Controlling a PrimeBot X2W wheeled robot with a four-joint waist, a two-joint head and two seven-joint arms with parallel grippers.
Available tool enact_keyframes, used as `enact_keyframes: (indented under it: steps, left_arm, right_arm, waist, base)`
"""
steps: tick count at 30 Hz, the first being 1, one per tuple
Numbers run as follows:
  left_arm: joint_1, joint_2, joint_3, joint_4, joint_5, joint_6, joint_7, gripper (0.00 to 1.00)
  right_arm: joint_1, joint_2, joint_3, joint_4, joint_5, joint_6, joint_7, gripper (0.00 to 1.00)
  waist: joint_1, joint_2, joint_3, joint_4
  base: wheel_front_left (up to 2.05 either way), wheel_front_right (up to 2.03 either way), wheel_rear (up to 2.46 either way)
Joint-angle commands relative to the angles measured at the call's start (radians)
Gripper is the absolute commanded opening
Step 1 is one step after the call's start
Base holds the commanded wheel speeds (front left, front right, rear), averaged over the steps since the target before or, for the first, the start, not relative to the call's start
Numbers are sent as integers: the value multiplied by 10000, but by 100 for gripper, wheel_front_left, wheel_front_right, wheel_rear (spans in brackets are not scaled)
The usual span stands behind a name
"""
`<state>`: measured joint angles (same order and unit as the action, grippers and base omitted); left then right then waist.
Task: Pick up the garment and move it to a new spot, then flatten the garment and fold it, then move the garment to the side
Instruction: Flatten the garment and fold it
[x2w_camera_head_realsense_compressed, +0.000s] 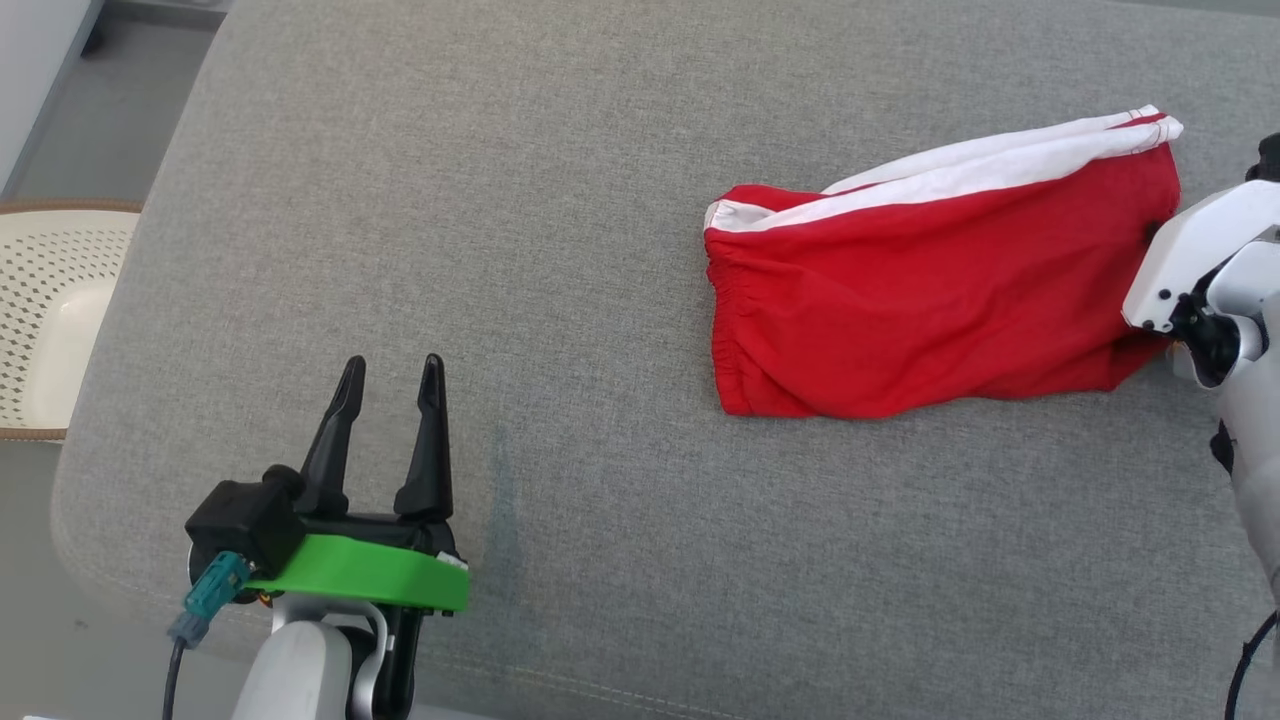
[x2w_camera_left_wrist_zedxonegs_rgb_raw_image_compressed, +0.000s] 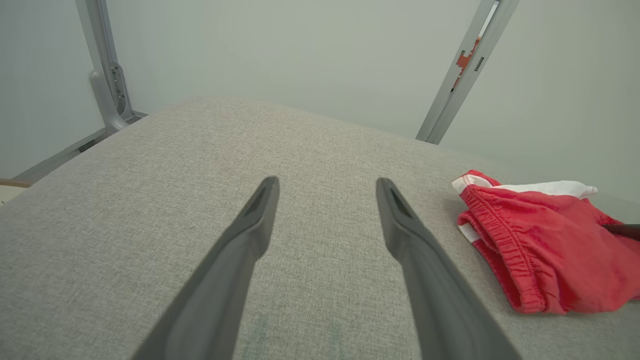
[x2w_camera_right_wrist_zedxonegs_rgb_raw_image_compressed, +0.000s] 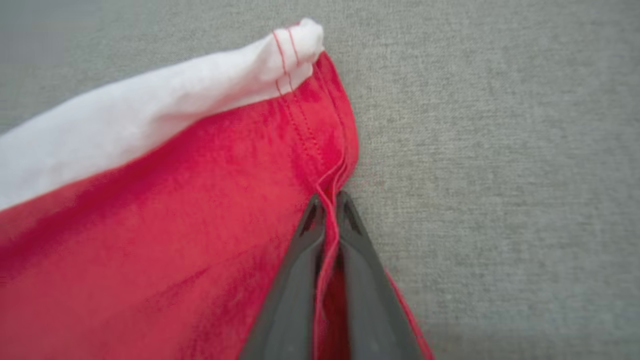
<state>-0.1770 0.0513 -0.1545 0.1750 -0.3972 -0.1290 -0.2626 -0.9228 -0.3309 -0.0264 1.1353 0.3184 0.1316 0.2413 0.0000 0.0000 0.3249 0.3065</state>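
The garment (x2w_camera_head_realsense_compressed: 930, 290) is a pair of red shorts with a white side stripe, lying folded on the grey cushion at the right; its elastic waistband faces left. In the right wrist view my right gripper (x2w_camera_right_wrist_zedxonegs_rgb_raw_image_compressed: 329, 202) is shut on the garment (x2w_camera_right_wrist_zedxonegs_rgb_raw_image_compressed: 175, 220), pinching its red hem edge between both fingers. From the head view that arm's white wrist (x2w_camera_head_realsense_compressed: 1195, 265) sits at the garment's right end. My left gripper (x2w_camera_head_realsense_compressed: 392, 385) stands open at the lower left, well apart from the shorts, nothing between its fingers (x2w_camera_left_wrist_zedxonegs_rgb_raw_image_compressed: 250, 235). The garment (x2w_camera_left_wrist_zedxonegs_rgb_raw_image_compressed: 545, 245) lies to its right.
The grey upholstered surface (x2w_camera_head_realsense_compressed: 500, 200) spreads wide to the left and front of the shorts. A pale perforated basket (x2w_camera_head_realsense_compressed: 50, 310) stands off its left edge. Metal frame struts (x2w_camera_left_wrist_zedxonegs_rgb_raw_image_compressed: 465, 70) rise behind the far edge.
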Motion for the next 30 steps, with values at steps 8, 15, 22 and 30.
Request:
enact_keyframes:
  steps: [8,15,22,30]
  left_arm:
    - [175,6,-3,126,-113,-25,-22,100]
    - [393,100,50,144,-132,-24,-22,100]
    - [510,140,-63,176,-149,-17,-22,100]
    - [605,138,-134,245,-224,-14,-22,100]
  right_arm:
    - [459,-194,-566,167,-242,-25,-1181,0]
    - [1042,-680,-1020,-112,-647,-22,-2050,0]
    - [1374,-1016,-1552,-744,-1512,-20,-2666,0]
    - [1553,7,-710,-2607,-2232,-19,-2104,0]
  waist:
    - [0,0,-429,-389]
    - [0,0,-878,-985]
    - [0,0,-1188,-1242]
    - [0,0,-1444,-1162]
  base:
    - [0,0,0]
    - [0,0,0]
    - [0,0,0]
    - [0,0,0]
